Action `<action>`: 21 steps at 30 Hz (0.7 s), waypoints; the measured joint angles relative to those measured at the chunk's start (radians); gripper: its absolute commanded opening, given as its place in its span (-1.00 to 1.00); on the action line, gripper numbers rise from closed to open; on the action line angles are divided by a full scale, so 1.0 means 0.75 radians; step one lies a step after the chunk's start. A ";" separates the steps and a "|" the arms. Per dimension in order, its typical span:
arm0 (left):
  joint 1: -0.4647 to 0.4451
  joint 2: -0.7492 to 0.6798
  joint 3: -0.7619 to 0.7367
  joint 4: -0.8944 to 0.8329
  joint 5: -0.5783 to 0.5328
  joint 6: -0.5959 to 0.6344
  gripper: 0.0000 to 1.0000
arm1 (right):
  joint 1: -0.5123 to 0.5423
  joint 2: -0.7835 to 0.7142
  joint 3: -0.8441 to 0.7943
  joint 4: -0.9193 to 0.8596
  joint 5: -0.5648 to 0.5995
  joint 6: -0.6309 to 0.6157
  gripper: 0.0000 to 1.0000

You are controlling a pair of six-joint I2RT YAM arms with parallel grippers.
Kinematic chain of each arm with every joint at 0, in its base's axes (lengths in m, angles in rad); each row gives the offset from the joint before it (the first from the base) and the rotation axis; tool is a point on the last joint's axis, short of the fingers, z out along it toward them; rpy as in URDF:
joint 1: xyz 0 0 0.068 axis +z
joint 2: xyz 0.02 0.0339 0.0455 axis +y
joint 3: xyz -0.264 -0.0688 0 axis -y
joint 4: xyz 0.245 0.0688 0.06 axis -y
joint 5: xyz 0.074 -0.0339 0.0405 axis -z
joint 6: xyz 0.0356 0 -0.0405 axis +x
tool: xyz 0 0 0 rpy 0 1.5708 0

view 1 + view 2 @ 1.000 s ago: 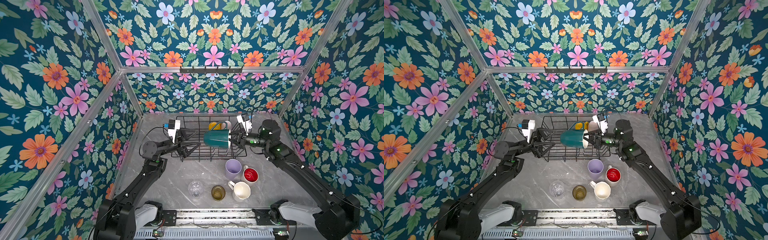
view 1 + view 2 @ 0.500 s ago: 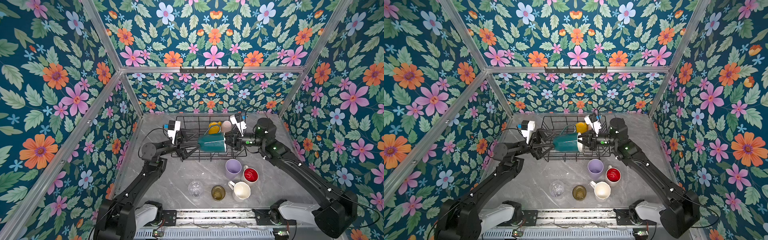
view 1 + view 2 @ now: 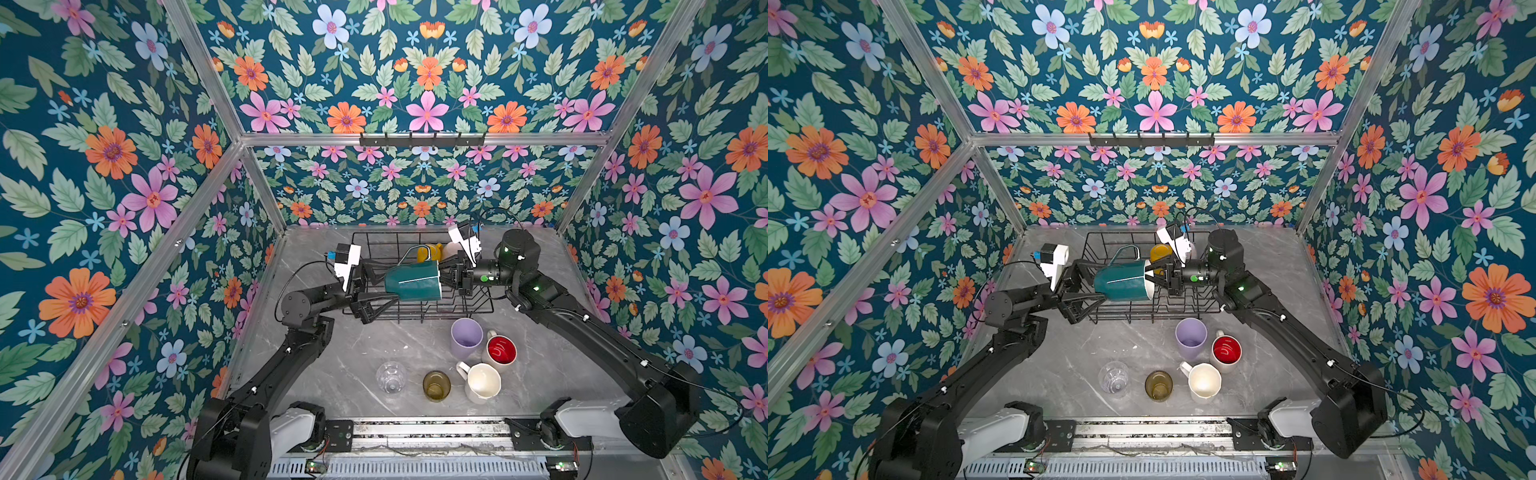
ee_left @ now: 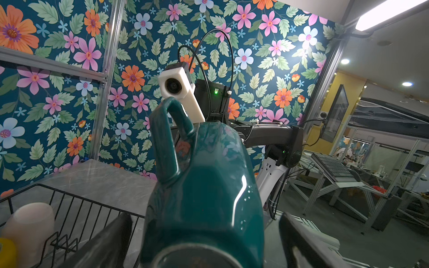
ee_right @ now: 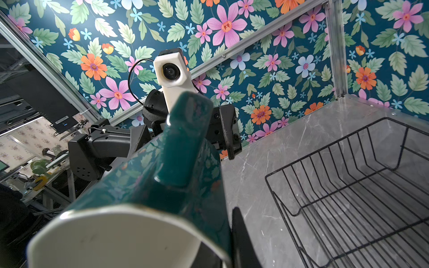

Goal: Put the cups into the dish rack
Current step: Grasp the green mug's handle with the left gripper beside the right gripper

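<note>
The dark green mug (image 3: 413, 282) (image 3: 1123, 282) hangs on its side above the black wire dish rack (image 3: 478, 309) (image 3: 1183, 316), handle up. My right gripper (image 3: 444, 276) (image 5: 226, 232) is shut on its rim, one finger inside the white interior and one outside. My left gripper (image 3: 388, 282) (image 4: 204, 232) is open, with its fingers (image 4: 111, 241) apart on either side of the mug's base (image 4: 204, 190). A yellow mug (image 3: 430, 251) and a cream cup (image 3: 453, 249) (image 4: 27, 227) sit at the rack's far side.
On the marble table in front of the rack stand a lilac tumbler (image 3: 466, 337), a red-lined white mug (image 3: 500, 351), a white mug (image 3: 482, 382), an olive-amber glass (image 3: 436, 385) and a clear glass (image 3: 391, 376). Flowered walls close in three sides.
My right gripper has carried the green mug leftward over the rack, and its base now lies between the left gripper's open fingers. The left arm has barely moved.
</note>
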 measured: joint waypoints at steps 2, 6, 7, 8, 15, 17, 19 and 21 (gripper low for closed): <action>-0.002 0.000 0.000 0.001 0.001 -0.012 0.99 | 0.015 0.017 0.011 -0.001 -0.001 0.000 -1.00; -0.003 -0.002 0.000 0.006 0.006 -0.015 0.99 | 0.041 0.048 0.038 0.001 0.001 0.000 -1.00; -0.003 -0.002 0.000 0.010 0.007 -0.017 0.99 | 0.045 0.054 0.043 0.002 0.001 0.000 -1.00; -0.003 -0.004 0.000 0.012 0.009 -0.020 0.98 | 0.050 0.060 0.048 0.002 0.001 0.000 -1.00; -0.003 -0.007 -0.007 0.015 0.014 -0.021 0.96 | 0.080 0.103 0.083 0.010 0.001 0.000 -1.00; -0.003 -0.007 -0.009 0.016 0.016 -0.021 0.95 | 0.083 0.114 0.092 0.010 0.001 0.000 -1.00; -0.004 -0.008 -0.009 0.016 0.019 -0.023 0.93 | 0.087 0.125 0.104 0.010 0.002 0.000 -1.00; -0.004 -0.009 -0.009 0.016 0.024 -0.024 0.90 | 0.092 0.134 0.110 0.012 0.005 0.000 -1.00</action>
